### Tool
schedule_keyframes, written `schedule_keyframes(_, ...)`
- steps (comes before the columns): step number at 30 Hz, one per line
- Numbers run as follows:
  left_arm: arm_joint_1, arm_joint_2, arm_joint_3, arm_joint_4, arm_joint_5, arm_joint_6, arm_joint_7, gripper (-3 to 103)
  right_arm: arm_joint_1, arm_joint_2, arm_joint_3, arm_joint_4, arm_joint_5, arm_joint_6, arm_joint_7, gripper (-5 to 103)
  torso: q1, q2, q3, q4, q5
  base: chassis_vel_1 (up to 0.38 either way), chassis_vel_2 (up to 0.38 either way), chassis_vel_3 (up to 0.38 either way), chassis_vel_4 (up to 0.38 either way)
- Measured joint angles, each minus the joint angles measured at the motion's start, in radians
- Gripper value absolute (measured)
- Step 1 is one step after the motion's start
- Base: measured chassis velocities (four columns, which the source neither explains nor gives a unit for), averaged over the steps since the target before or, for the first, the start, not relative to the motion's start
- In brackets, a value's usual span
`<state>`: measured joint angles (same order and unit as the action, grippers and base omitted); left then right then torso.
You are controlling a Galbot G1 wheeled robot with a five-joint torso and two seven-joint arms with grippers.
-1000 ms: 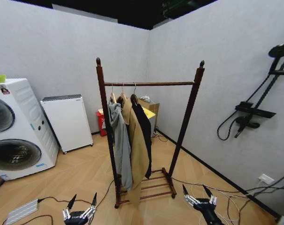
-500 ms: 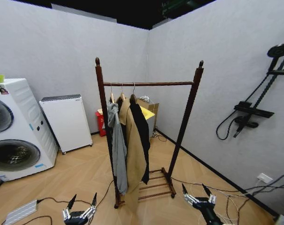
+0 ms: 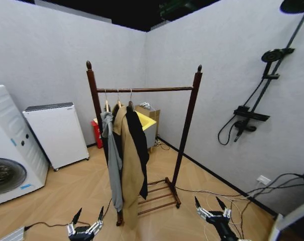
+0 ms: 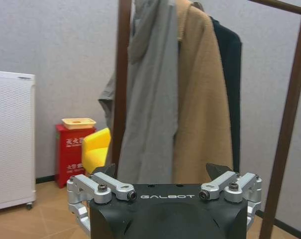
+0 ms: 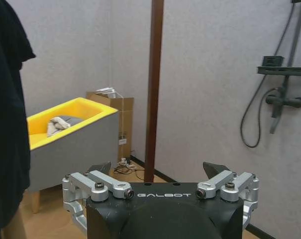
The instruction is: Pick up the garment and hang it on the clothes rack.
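Observation:
The garment (image 3: pixel 138 143), a long black coat, hangs by its hanger from the bar of the clothes rack (image 3: pixel 187 125), rightmost of three pieces. A tan coat (image 3: pixel 128 165) and a grey hooded garment (image 3: pixel 111 155) hang to its left. My left gripper (image 3: pixel 86 219) is low in front of the rack's left post, open and holding nothing. My right gripper (image 3: pixel 211 207) is low to the right of the rack's base, open and holding nothing. In the left wrist view the left gripper (image 4: pixel 163 173) faces the grey and tan garments. In the right wrist view the right gripper (image 5: pixel 157 169) faces a rack post (image 5: pixel 152 89).
A washing machine (image 3: pixel 6 155) and a white cabinet (image 3: pixel 56 133) stand at the left wall. A red box (image 3: pixel 97 133), a yellow and grey armchair and a cardboard box (image 3: pixel 148 111) sit behind the rack. A black shower rail (image 3: pixel 252 115) hangs on the right wall. Cables (image 3: pixel 217 193) trail over the floor.
The whole head picture has shifted left, so the camera has turned right. Both grippers keep their places in the picture, open. The hung garments kept their places on the bar.

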<state>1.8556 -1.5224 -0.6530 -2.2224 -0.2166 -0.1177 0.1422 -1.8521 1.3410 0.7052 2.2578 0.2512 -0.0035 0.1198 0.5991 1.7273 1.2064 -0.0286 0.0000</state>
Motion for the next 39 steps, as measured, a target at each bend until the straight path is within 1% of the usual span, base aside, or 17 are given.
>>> schedule_keyframes(39, 0.0, 0.0, 0.0, 0.0, 0.0, 0.0, 0.0, 100, 0.001, 0.0, 0.0, -0.001, 0.001, -0.001, 0.0, 100, 0.0, 0.0, 0.0, -0.0001, 0.0, -0.12, -0.123, -0.13, -0.124)
